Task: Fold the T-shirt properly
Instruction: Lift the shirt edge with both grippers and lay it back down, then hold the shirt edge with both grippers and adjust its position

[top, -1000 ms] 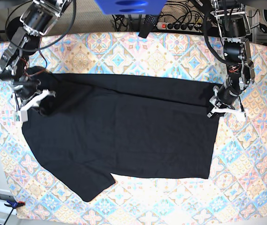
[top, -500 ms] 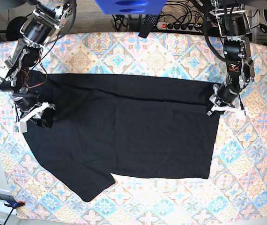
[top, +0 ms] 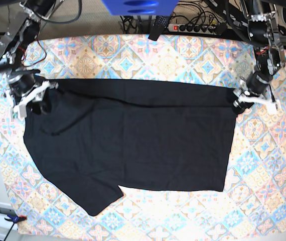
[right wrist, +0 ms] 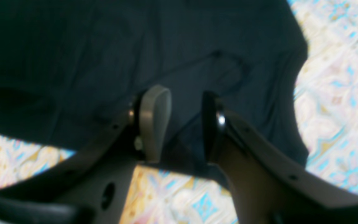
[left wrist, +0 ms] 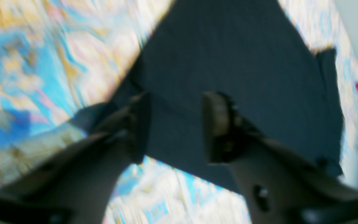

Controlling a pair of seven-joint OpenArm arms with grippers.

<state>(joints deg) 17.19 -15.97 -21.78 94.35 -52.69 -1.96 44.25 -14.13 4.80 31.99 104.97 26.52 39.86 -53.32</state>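
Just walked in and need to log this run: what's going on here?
Two robot arms are folding a black T-shirt on a patterned tablecloth. It lies flat with one long side already folded over. The left gripper and right gripper sit at its far corners, jaws open, gripping nothing.

Left wrist view motion-blurred; T-shirt (left wrist: 228, 62) cut by top edge; tablecloth (left wrist: 26, 77) pattern smeared.

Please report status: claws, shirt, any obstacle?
Both claws, left and right, open, holding nothing. Shirt flat on the table, partly folded. No obstacle seen.
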